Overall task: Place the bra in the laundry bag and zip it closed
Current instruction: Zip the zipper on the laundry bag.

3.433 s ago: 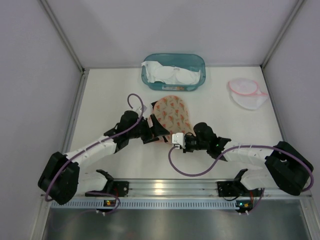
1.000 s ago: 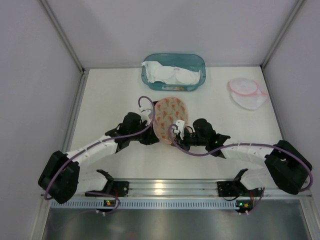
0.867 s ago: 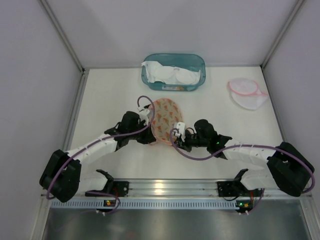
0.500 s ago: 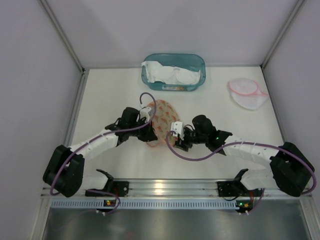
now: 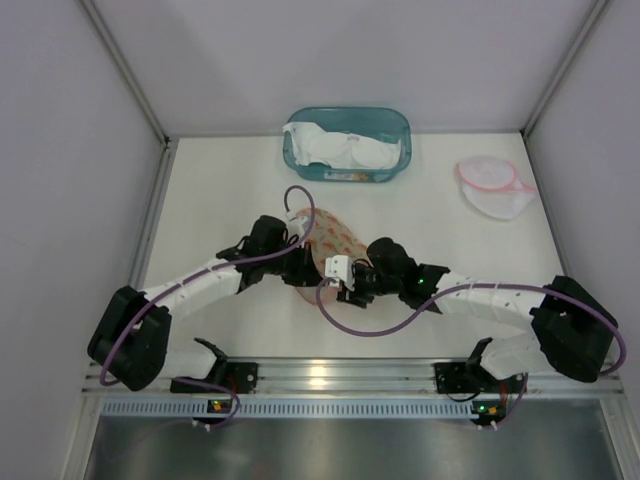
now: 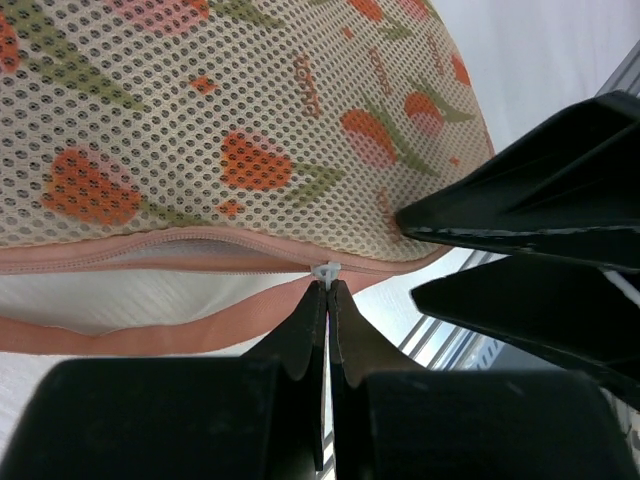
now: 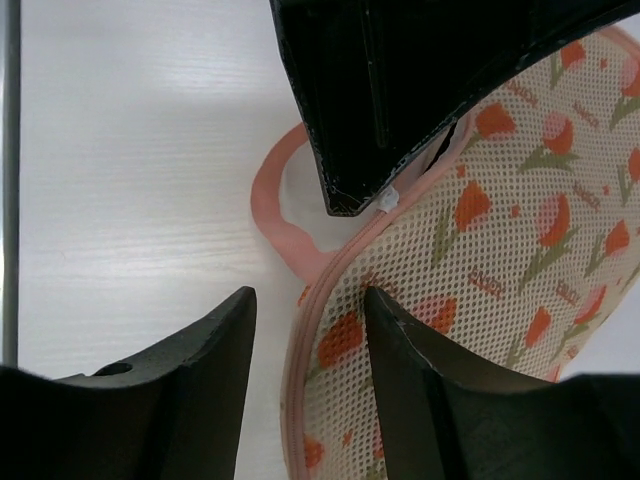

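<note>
Writing: small orange lettering is repeated across the mesh, but it cannot be read.

Item: laundry bag (image 5: pixel 335 240), oval, in cream mesh printed with orange and pink tulips on green stems. It is edged in pink trim and fitted with a white zipper pull (image 6: pixel 325 271). It is laid at the centre of the white table (image 5: pixel 220 190), between the two arms and near the teal basket (image 5: pixel 400 125), in which white bras (image 5: pixel 345 148) are heaped.

Left gripper (image 6: pixel 327 292): the fingers are clenched on the zipper pull.

Right gripper (image 7: pixel 307 300): the fingers are parted about halfway. The bag's pink edge is seen between them, and nothing is gripped.

A second mesh bag (image 5: pixel 492 192), white with pink trim, is laid at the table's right.
</note>
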Controlling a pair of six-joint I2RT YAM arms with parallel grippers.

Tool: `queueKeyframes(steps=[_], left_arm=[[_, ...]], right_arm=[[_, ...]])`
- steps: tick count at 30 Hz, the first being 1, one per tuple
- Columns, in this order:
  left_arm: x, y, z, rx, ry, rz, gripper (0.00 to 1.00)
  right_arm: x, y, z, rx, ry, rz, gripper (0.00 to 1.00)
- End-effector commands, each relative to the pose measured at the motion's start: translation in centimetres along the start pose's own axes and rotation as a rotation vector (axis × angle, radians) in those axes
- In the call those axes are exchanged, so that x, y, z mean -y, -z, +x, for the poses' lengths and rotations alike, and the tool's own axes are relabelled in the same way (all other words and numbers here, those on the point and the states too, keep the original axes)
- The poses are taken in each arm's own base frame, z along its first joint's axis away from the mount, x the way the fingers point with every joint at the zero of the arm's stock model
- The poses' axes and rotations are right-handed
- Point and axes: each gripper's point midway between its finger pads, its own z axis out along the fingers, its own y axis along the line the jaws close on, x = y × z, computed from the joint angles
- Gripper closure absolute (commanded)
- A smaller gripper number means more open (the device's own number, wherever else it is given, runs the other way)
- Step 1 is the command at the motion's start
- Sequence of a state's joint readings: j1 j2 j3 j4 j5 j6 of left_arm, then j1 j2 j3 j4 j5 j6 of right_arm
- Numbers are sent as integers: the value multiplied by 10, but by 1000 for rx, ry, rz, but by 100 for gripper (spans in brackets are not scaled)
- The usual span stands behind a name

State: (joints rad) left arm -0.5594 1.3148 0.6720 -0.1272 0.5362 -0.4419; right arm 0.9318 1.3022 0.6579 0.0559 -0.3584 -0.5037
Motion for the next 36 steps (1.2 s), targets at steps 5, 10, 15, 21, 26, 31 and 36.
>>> queueKeyframes(steps=[5, 10, 15, 21, 26, 31, 36], left_arm=[[23, 3, -27, 50, -18, 62, 100], [10, 9, -21, 16, -30, -11, 100], [-10, 23, -28, 33, -3, -63, 100], [-20, 29, -20, 13, -34, -95, 100], [-24, 32, -22, 6, -34, -91, 100], [-6, 30, -27, -13, -5, -12, 100], [-1, 27, -29, -26, 30, 11, 100]], right_arm=[[27, -13, -11, -5, 75, 98, 90], [36, 2, 9, -49, 71, 143, 100], [47, 19, 25, -76, 85, 175, 100], [64, 35, 51, -137, 102, 200, 100], [78, 47, 64, -170, 122, 220, 100], [85, 52, 41, -107, 104, 232, 63], [87, 46, -14, 37, 100, 221, 54]])
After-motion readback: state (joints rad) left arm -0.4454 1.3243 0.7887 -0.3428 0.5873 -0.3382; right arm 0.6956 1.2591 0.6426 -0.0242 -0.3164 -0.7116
